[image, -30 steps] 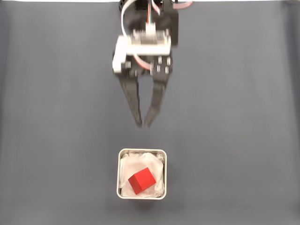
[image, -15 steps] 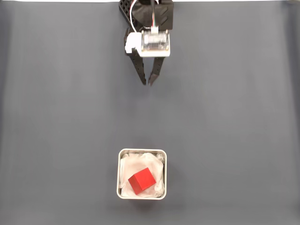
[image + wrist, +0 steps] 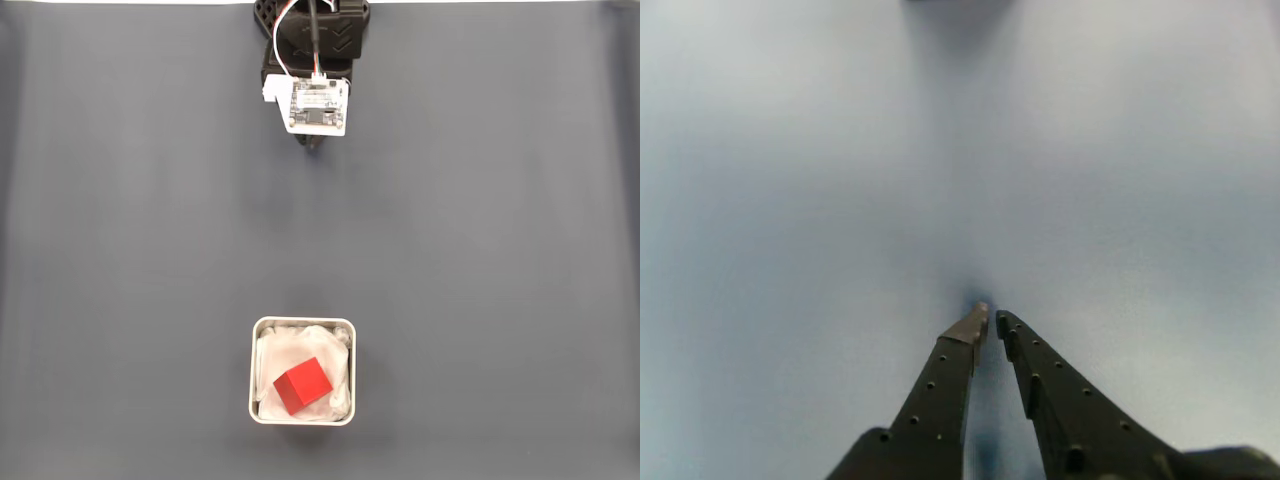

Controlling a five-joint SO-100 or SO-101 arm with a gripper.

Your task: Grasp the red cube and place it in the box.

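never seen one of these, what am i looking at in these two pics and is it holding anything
This is a small robot arm on a table covered in dark grey cloth. The fixed view looks straight down: the arm sits folded at the top edge, and near the bottom stands the box, lined with crumpled white paper, with the red cube inside. The wrist view comes from a camera riding on the arm, showing the gripper, two dark fingers nearly touching at their tips, over bare cloth. It holds nothing.

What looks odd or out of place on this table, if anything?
Nothing much. The red cube sits inside the box, turned askew to its walls on crumpled white lining. The end effector is nearly shut and holds nothing, well away from the box.
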